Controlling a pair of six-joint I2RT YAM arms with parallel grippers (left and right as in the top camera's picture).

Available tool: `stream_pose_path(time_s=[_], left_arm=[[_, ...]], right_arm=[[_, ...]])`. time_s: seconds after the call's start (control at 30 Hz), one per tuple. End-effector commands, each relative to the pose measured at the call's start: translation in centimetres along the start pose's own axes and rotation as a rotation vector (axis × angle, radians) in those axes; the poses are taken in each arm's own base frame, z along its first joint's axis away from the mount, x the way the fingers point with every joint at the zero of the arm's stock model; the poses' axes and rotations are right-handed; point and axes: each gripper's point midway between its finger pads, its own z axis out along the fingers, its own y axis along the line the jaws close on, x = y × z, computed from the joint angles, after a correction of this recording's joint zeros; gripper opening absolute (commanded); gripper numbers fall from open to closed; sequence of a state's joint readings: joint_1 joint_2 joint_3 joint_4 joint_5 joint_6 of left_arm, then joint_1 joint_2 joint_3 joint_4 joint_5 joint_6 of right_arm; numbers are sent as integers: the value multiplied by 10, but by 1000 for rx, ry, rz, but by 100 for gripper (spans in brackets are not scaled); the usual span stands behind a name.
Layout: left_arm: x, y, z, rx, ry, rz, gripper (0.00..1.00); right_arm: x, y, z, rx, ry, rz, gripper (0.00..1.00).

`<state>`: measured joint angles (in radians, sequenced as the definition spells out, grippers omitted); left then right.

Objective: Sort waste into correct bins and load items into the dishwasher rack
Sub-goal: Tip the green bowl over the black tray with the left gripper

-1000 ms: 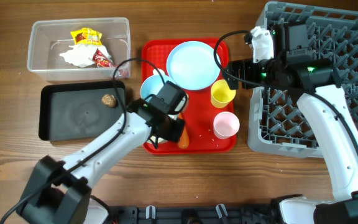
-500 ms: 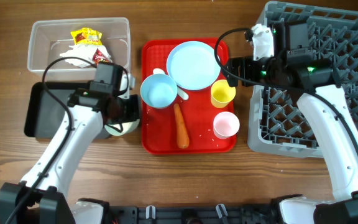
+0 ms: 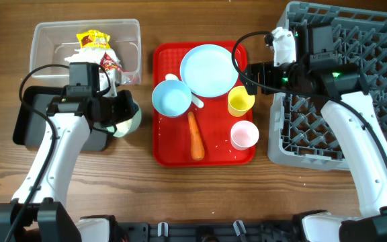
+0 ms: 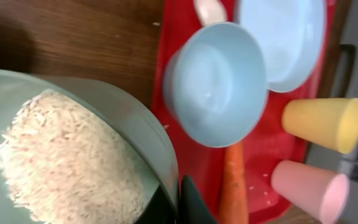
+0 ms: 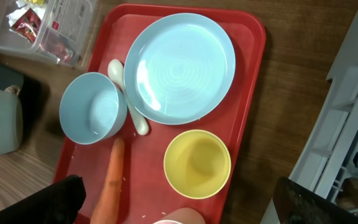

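My left gripper (image 3: 117, 111) is shut on the rim of a mint bowl (image 4: 135, 124) full of white rice (image 4: 67, 162), holding it at the right end of the black bin (image 3: 29, 128). The clear bin (image 3: 130, 40) holds yellow and red wrappers (image 3: 93, 40) and tissue (image 3: 82, 60). On the red tray (image 3: 173, 153) sit the pale blue plate (image 3: 209, 69), a blue bowl (image 3: 171, 97), the carrot (image 3: 195, 134), the yellow cup (image 3: 240, 101) and the pink cup (image 3: 244, 134). My right gripper (image 5: 179, 186) is open above the tray's right side. The brown lump is hidden.
The grey dishwasher rack (image 3: 368, 87) fills the right of the table, close to the tray's right edge. A white spoon (image 5: 132, 115) lies on the tray between bowl and plate. Loose rice grains (image 5: 126, 182) are scattered on the tray by the carrot.
My left gripper has carried the rice bowl off the tray leftward to the black bin, uncovering the carrot. The bin's left edge now lies further left. The right arm has not moved.
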<state>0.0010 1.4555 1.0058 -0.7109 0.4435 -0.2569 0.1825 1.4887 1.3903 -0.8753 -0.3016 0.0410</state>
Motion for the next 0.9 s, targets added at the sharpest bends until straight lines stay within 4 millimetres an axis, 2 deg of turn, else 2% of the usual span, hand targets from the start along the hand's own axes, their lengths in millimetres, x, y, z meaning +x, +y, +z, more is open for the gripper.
stream_pose_path(time_s=[0.0, 0.1, 0.13, 0.17, 0.23, 0.37, 0.47, 0.67, 0.87], left_arm=[[-6, -35, -18, 161, -25, 51, 4], [-16, -35, -43, 171, -109, 55, 4], [-24, -26, -56, 163, -159, 32, 4], [-28, -20, -60, 156, -178, 16, 4], [-46, 12, -79, 158, -246, -81, 4], [-62, 36, -98, 182, -323, -143, 4], [-69, 51, -100, 180, -344, -174, 4], [-78, 62, -86, 216, -323, -197, 4], [-84, 91, -95, 332, -346, -254, 4]], right_arm=[[-2, -3, 2, 14, -1, 11, 100], [-2, -3, 2, 14, 0, 12, 100], [-2, -3, 2, 14, 0, 12, 100], [-2, -3, 2, 14, 0, 12, 100], [-2, -3, 2, 14, 1, 12, 100], [-2, -3, 2, 14, 0, 11, 100], [-2, -3, 2, 14, 3, 12, 100], [-1, -3, 2, 14, 4, 12, 100], [-1, -3, 2, 14, 3, 12, 100]])
